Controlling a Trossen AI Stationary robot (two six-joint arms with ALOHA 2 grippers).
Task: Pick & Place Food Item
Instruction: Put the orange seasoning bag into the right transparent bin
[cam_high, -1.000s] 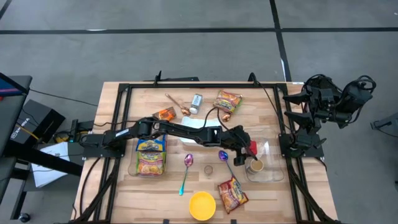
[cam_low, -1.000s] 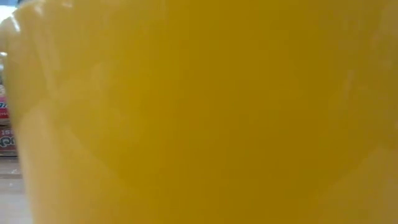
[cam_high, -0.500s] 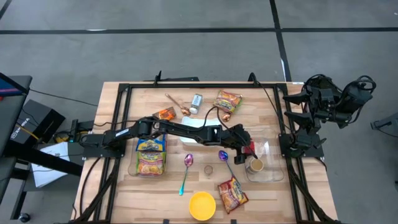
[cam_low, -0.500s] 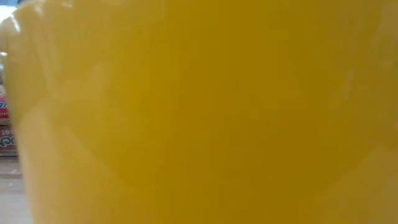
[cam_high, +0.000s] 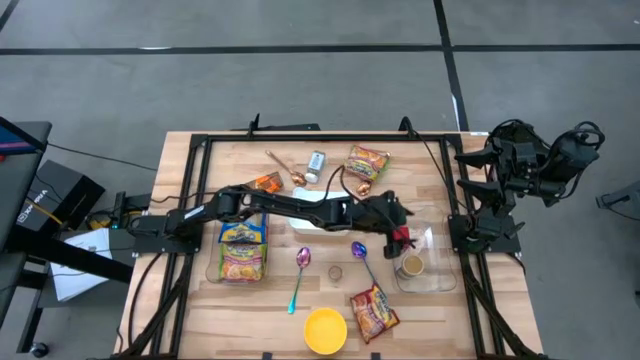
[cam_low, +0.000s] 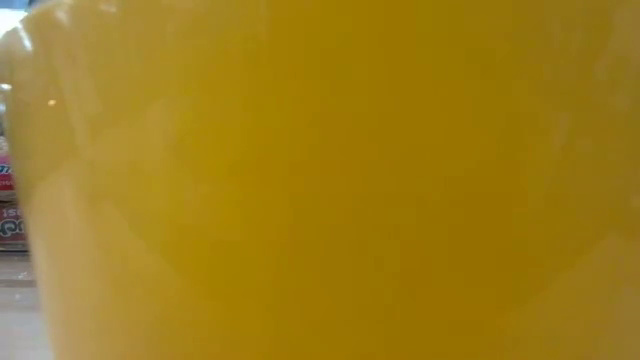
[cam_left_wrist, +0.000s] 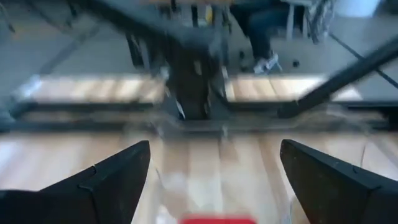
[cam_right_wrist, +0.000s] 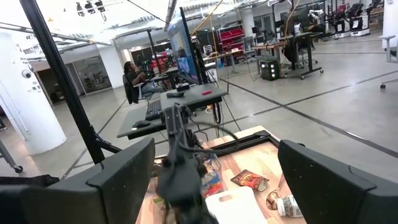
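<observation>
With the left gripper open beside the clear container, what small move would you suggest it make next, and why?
Probably lift and draw back toward the table's middle. The left gripper stands open at the rim of the clear container, with a small red item lying inside, so the placing looks done. The right gripper waits raised off the table's right side.

— How is the table (cam_high: 430, 165) laid out?
— A bowl (cam_high: 325, 330) is set at the near edge, with a packet (cam_high: 373, 312) just to its right. A container (cam_high: 428, 262) is placed at the right side, a cup (cam_high: 411, 266) inside it.
— And the left?
— A noodle pack (cam_high: 243, 252) is laid there, two spoons (cam_high: 300, 277) between it and the container.
</observation>
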